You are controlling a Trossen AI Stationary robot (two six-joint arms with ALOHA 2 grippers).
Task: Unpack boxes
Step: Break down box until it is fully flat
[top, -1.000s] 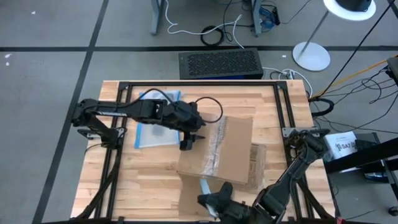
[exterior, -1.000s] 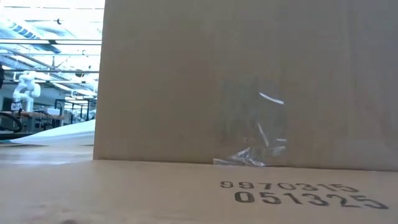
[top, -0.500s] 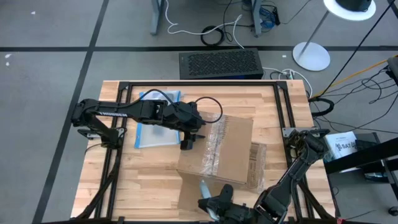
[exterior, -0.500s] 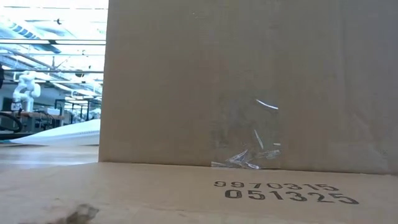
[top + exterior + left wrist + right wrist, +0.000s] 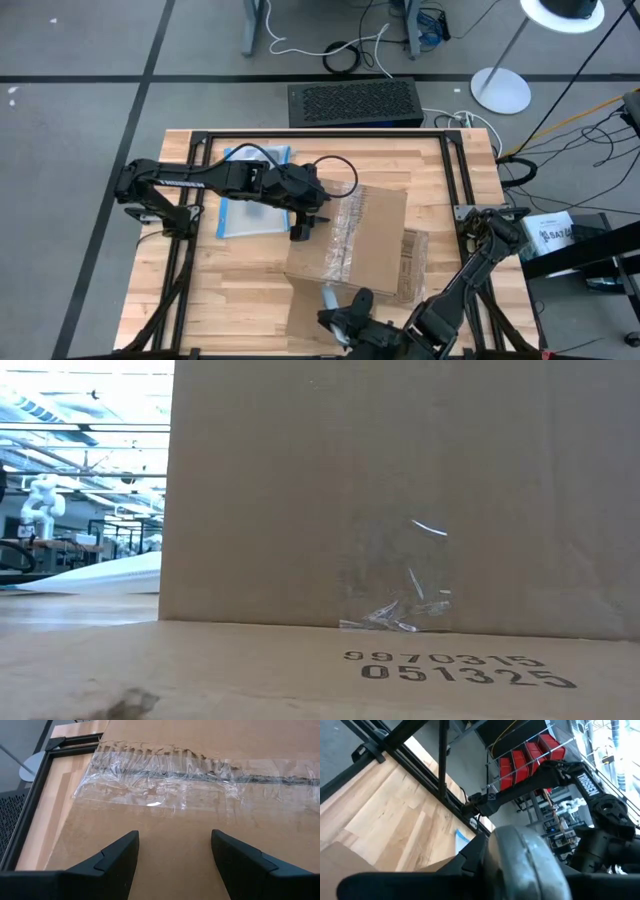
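Cardboard box (image 5: 352,243) sitting mid-table, taped seam up; prob light, stiff walls, slick tape (image 5: 165,785). Left gripper (image 5: 172,857) hovering open over its lid; best grabbing a flap edge. Right gripper (image 5: 345,322) waiting at near edge, fingers closed on a thin pale-blue item.

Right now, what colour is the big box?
Plain brown cardboard box, seen best in the high view.
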